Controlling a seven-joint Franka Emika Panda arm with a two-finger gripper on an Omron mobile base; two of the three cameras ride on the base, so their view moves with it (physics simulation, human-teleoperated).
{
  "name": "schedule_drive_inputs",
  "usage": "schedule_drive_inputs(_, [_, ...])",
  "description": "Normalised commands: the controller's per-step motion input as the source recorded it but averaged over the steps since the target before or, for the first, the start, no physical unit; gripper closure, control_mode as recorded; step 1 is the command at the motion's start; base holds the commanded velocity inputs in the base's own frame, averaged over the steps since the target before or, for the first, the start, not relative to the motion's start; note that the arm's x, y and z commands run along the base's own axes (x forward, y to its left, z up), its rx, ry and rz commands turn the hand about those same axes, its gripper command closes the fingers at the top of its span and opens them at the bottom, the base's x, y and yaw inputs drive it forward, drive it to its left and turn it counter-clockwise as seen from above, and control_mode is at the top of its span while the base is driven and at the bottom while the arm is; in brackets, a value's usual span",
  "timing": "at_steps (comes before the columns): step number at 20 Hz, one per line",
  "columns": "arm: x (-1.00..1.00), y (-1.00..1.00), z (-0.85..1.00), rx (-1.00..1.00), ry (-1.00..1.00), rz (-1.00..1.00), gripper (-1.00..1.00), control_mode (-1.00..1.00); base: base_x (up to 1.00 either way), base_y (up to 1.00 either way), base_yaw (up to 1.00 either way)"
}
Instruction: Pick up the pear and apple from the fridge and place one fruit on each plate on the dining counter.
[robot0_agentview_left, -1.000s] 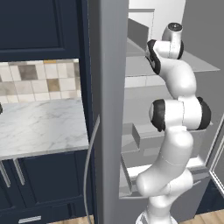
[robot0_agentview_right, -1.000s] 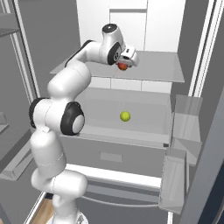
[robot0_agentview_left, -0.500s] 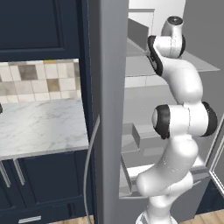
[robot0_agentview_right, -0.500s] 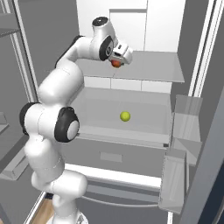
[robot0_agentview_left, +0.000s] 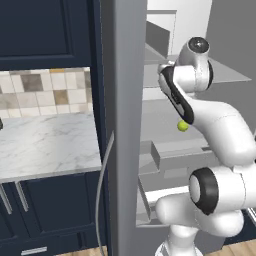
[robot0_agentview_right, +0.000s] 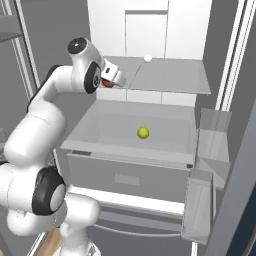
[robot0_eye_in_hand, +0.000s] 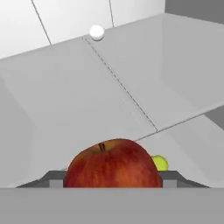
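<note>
Apple grabbed, pulling out of fridge.
End effector (robot0_agentview_right: 111, 80) clamped on the apple (robot0_eye_in_hand: 113, 164), held above the fridge (robot0_agentview_right: 165, 30) shelf; pear (robot0_agentview_right: 143, 132) sits on the shelf below. Arm has swung back toward the base versus the earlier frame. Next: clear the door, drive to a plate on the dining bench.

No readable text, label or number anywhere

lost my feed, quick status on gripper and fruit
Gripper shut on apple, held at upper glass shelf level inside fridge. Pear on lower shelf, untouched. Small white ball at upper shelf's back; nothing blocking.
</note>
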Motion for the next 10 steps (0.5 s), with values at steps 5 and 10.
schedule_drive_inputs(5, [-1.00, 0.00, -0.04, 0.01, -0.04, 0.07, 1.00, -1.00, 0.00, 0.00, 0.00])
schedule_drive_inputs(10, [-1.00, 0.00, -0.19, 0.00, -0.05, 0.07, 1.00, -1.00, 0.00, 0.00, 0.00])
